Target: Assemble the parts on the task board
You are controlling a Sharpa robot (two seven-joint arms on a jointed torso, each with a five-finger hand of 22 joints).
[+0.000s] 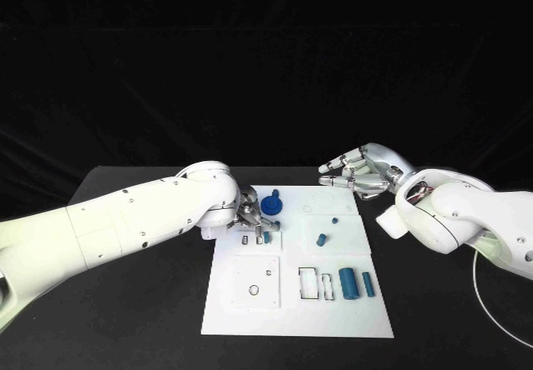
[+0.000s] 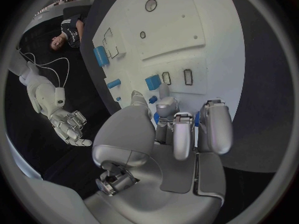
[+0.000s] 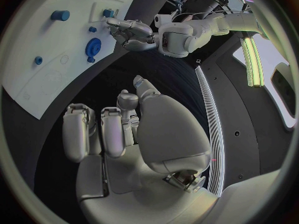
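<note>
The white task board (image 1: 294,317) lies in the middle of the black table. My left hand (image 1: 250,218) is low over its far left part, fingers pointing down beside two narrow slots (image 1: 251,240). Its thumb and one finger are clear of a small blue block (image 2: 152,82) that stands at the slots. A round blue part (image 1: 271,206) with a knob sits just beyond the hand, partly hidden behind the fingers (image 2: 184,134). My right hand (image 1: 357,173) hovers past the board's far right corner, fingers apart, holding nothing.
Two blue cylinders (image 1: 347,284) lie side by side near the board's front right. Two smaller blue pieces (image 1: 322,239) stand at mid-board. A raised white plate (image 1: 253,281) with holes takes the front left. A thin cable (image 1: 489,308) loops on the table at right.
</note>
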